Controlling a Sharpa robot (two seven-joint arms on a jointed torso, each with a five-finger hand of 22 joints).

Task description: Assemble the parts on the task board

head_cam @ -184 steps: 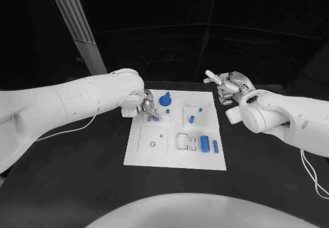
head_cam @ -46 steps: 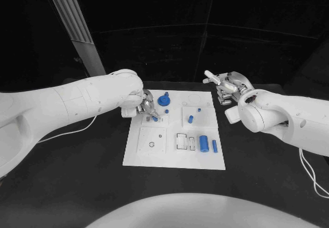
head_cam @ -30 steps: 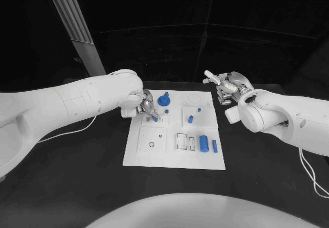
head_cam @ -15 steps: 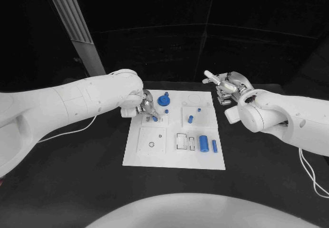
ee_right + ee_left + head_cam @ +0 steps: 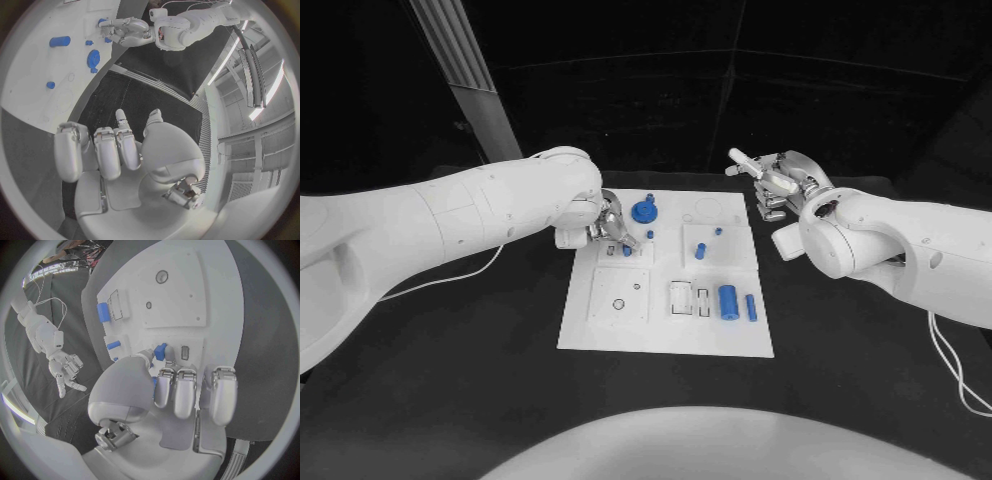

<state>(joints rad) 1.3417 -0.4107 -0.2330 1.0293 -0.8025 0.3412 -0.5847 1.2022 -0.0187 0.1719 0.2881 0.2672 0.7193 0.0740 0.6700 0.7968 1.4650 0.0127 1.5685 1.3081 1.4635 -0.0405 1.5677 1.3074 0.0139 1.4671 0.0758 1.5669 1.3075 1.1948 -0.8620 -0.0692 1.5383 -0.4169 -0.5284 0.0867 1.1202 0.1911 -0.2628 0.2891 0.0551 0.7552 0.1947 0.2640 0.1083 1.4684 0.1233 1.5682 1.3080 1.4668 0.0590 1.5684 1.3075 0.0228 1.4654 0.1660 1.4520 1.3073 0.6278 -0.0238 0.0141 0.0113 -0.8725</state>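
Note:
The white task board [image 5: 668, 330] lies in the middle of the black table. My left hand [image 5: 606, 225] hovers low over the board's far left part and pinches a small blue piece [image 5: 160, 350] between thumb and finger, right beside a small slot [image 5: 184, 353]. On the board sit a blue gear [image 5: 645, 211], a blue peg [image 5: 701, 251], a thick blue cylinder [image 5: 728, 298] and a thin blue pin [image 5: 751, 307]. My right hand [image 5: 780, 186] is raised off the board's far right corner, its fingers apart and holding nothing.
A pale ribbed post [image 5: 466, 80] rises behind the table at the far left. A thin white cable [image 5: 444, 275] trails over the table under my left arm. Black tabletop [image 5: 459, 380] surrounds the board on all sides.

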